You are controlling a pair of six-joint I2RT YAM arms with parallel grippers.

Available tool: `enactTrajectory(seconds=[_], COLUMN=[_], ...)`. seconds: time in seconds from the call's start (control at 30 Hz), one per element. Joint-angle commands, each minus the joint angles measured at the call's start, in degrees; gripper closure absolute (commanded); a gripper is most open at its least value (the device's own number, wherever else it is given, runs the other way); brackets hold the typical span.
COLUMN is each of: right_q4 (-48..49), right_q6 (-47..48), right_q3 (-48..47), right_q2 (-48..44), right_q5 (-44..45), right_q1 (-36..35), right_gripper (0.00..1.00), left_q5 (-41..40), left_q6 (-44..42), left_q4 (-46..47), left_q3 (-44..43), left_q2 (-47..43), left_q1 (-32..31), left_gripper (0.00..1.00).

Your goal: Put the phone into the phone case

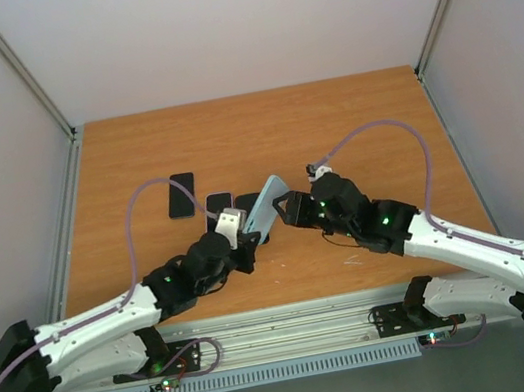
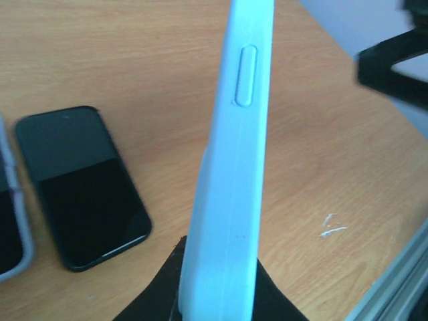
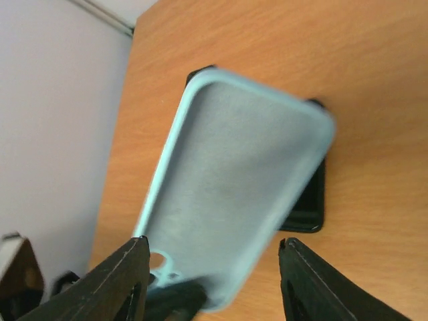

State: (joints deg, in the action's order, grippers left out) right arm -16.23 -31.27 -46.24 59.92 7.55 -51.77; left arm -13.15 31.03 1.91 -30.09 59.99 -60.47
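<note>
My left gripper (image 1: 245, 231) is shut on the bottom end of a light blue phone case (image 1: 270, 205) and holds it tilted above the table. In the left wrist view the case (image 2: 231, 160) stands edge-on between my fingers (image 2: 154, 294). In the right wrist view its hollow inner side (image 3: 234, 174) faces the camera. My right gripper (image 1: 287, 208) is open and empty, its fingers (image 3: 117, 281) on either side of the case's upper end, not touching it. A black phone (image 3: 309, 204) lies on the table under the case.
Two more dark phones (image 1: 181, 195) (image 1: 217, 210) lie left of the case on the wooden table (image 1: 350, 119). In the left wrist view a black phone (image 2: 80, 187) lies face up, with a grey-edged one (image 2: 10, 221) at the left border. White scratch marks (image 2: 331, 226) show near the front rail.
</note>
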Motion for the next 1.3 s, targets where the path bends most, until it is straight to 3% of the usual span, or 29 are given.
enactTrajectory(seconds=[0.0, 0.13, 0.3, 0.43, 0.6, 0.93, 1.27], right_q4=[-11.8, -19.0, -25.0, -26.3, -25.0, -19.8, -16.5], right_q6=[19.0, 31.5, 41.9, 45.8, 49.4, 53.2, 56.3], right_q3=[-6.1, -8.4, -10.2, -10.6, -9.0, -4.7, -2.6], right_q2=[-2.6, -4.6, -5.3, -5.7, -6.0, -8.1, -5.4], right_q5=[-1.2, -4.8, -11.2, -14.6, -19.4, -25.6, -36.7], right_q1=[2.1, 3.6, 4.5, 4.5, 4.5, 4.4, 4.1], right_gripper=[0.41, 0.25, 0.17, 0.05, 0.02, 0.03, 0.28], left_q5=[0.8, 3.9, 8.9, 11.6, 14.5, 23.8, 30.0], left_q6=[-4.9, -4.7, -7.4, -12.5, -21.8, -37.4, -42.5], left_q4=[-13.7, -23.0, -36.8, -45.1, -52.1, -61.1, -64.2], left_q3=[-4.0, -6.4, -13.1, -20.1, -26.7, -34.6, -38.2], left_q2=[-6.4, -11.7, -13.4, -12.4, -9.4, -0.3, 5.4], left_q1=[2.9, 3.9, 3.9, 3.9, 3.9, 3.9, 4.0], left_gripper=[1.0, 0.99, 1.0, 1.0, 1.0, 1.0, 0.99])
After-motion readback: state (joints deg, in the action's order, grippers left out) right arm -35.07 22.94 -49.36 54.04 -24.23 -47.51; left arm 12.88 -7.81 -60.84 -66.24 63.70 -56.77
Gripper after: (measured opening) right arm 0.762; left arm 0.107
